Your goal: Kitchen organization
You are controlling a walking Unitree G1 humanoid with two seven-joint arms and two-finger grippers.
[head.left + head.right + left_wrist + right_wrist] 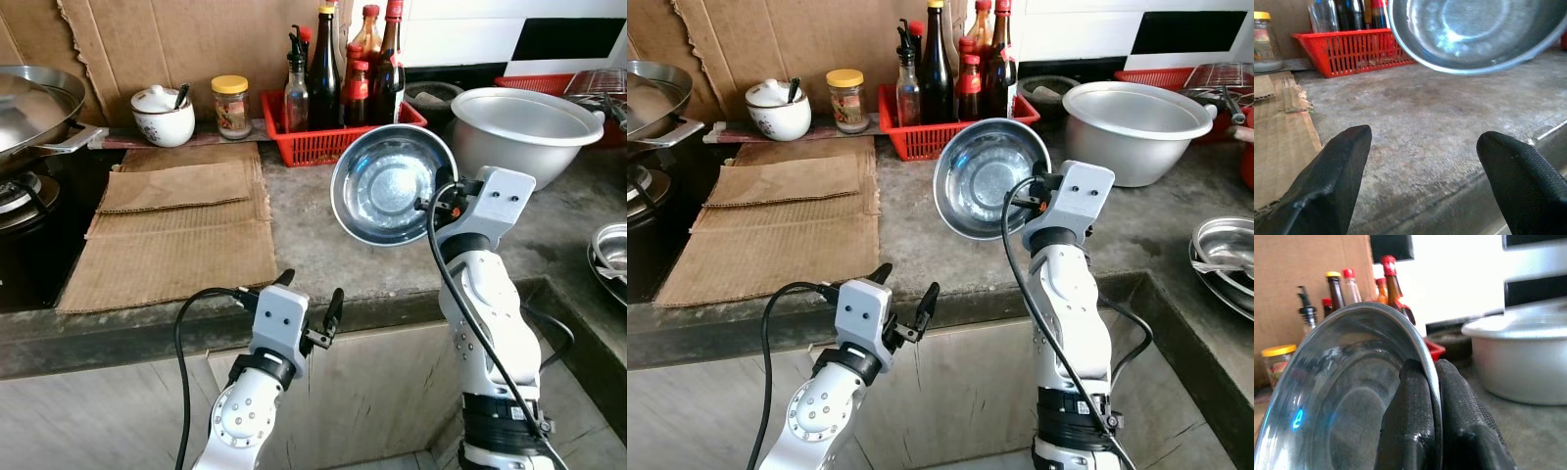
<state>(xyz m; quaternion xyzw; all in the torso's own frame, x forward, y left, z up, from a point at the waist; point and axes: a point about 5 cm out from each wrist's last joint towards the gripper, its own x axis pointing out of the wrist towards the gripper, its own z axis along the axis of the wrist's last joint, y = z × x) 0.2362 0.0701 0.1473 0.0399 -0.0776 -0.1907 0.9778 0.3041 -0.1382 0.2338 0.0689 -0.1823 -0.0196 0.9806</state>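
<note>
A shiny steel bowl hangs tilted on edge above the grey counter, its hollow facing me. My right gripper is shut on the bowl's right rim; in the right wrist view its fingers pinch the steel bowl's rim from both sides. My left gripper stands open at the counter's front edge, below and left of the bowl, holding nothing. Its fingertips spread wide over the counter, with the steel bowl overhead.
A red basket of sauce bottles stands behind the bowl. A large metal basin sits at the right, more steel dishes at the far right. Cardboard sheets, a white pot, a jar and a wok on the stove lie left.
</note>
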